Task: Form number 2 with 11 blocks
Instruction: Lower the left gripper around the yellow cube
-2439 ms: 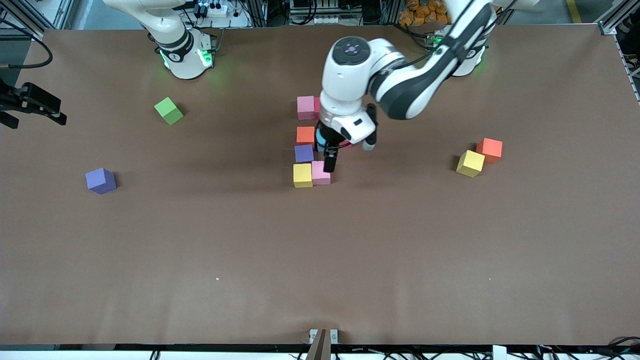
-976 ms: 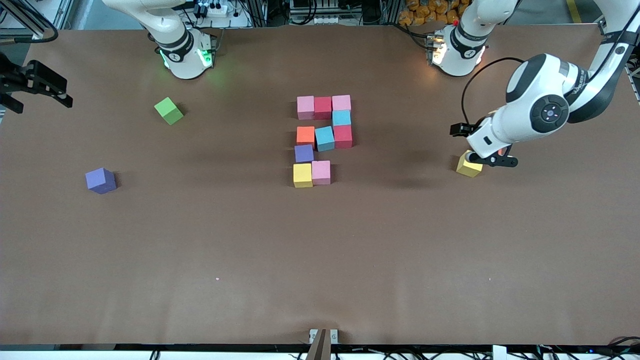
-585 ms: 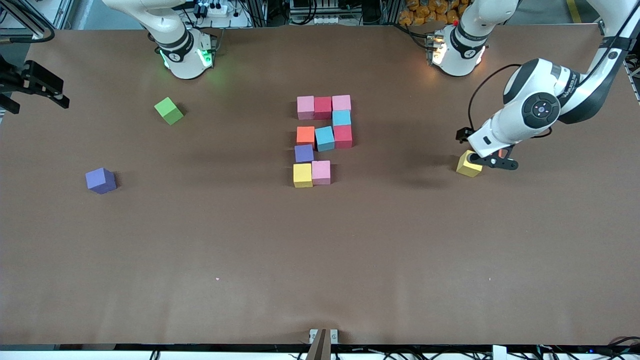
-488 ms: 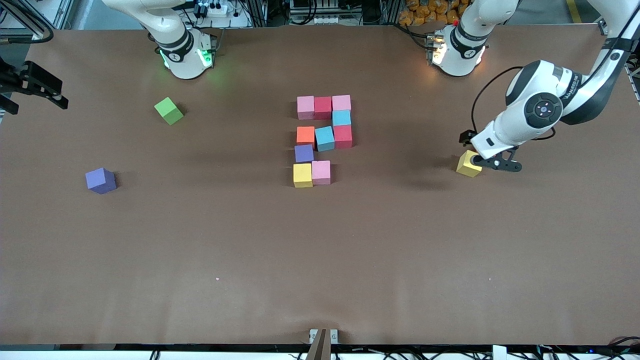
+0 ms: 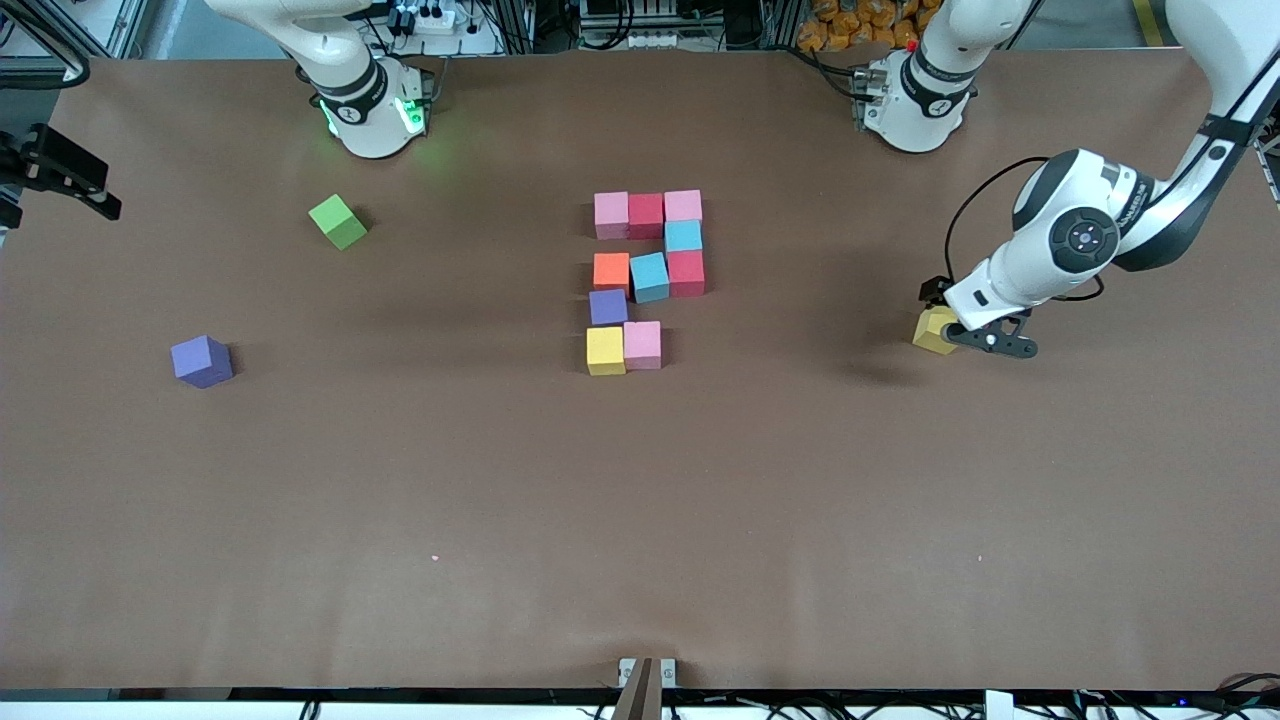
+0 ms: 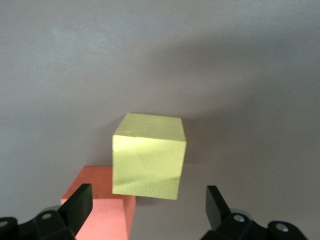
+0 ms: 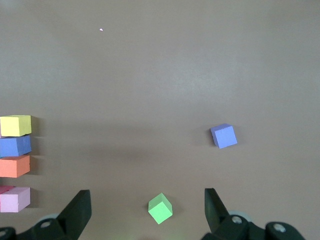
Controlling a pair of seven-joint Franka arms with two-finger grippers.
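Note:
Several blocks form part of the number 2 [image 5: 646, 277] at mid-table, its nearest row a yellow block [image 5: 605, 350] and a pink block [image 5: 642, 344]. A loose yellow block [image 5: 932, 331] [image 6: 148, 154] lies toward the left arm's end, touching an orange-red block [image 6: 100, 210] that the left hand hides in the front view. My left gripper [image 5: 963, 318] [image 6: 148, 200] hangs open just over these two, its fingers astride the yellow one without touching. My right gripper [image 5: 65, 180] [image 7: 147, 207] waits open, high over the table edge at the right arm's end.
A lime-green cube [image 5: 338, 221] [image 7: 160, 208] and a loose purple cube [image 5: 201, 361] [image 7: 223, 135] lie toward the right arm's end. The right wrist view catches the digit's edge: yellow [image 7: 15, 125], purple [image 7: 15, 146], orange [image 7: 15, 166].
The left arm has left the digit, swung to the loose yellow block and sunk lower over it, covering the orange-red block. The right gripper has drifted slightly outward.

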